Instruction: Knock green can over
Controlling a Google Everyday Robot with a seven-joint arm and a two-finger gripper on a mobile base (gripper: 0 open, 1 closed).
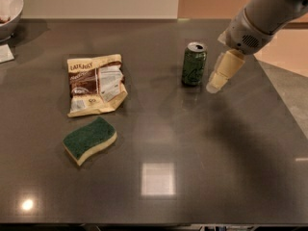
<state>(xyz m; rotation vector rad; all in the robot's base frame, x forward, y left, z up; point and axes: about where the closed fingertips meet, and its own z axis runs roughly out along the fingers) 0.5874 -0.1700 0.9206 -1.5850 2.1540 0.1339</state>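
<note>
Your green can (194, 64) stands upright on the dark counter (231, 167), at about 1 o'clock from the counter's middle. Its silver top with the dark opening faces up, and pale swirl markings show on its side.

Your tool (214, 86) is at the can's 3 o'clock, just beside it. It slants down from the grey arm (260, 25), which comes in from the 2 o'clock corner. The cream tip sits well above the counter, right next to the can. You cannot tell from this view whether it touches the can, but the tool is open. Nothing is in its grip.

At 9 o'clock from the can, well apart from it, lies a flat snack bag (95, 84) in cream and brown, with its printed face up. Near that bag, at its 6 o'clock, a green-and-yellow sponge (90, 139) lies flat with the green side up.

At the far 10 o'clock corner you see part of a pale bowl (10, 8) on the counter, cut off by the picture's edge. Just at its 6 o'clock a small white paper slip (6, 53) lies at the left edge.

A square patch of reflected light (158, 179) shows on the counter at 6 o'clock from its middle.
</note>
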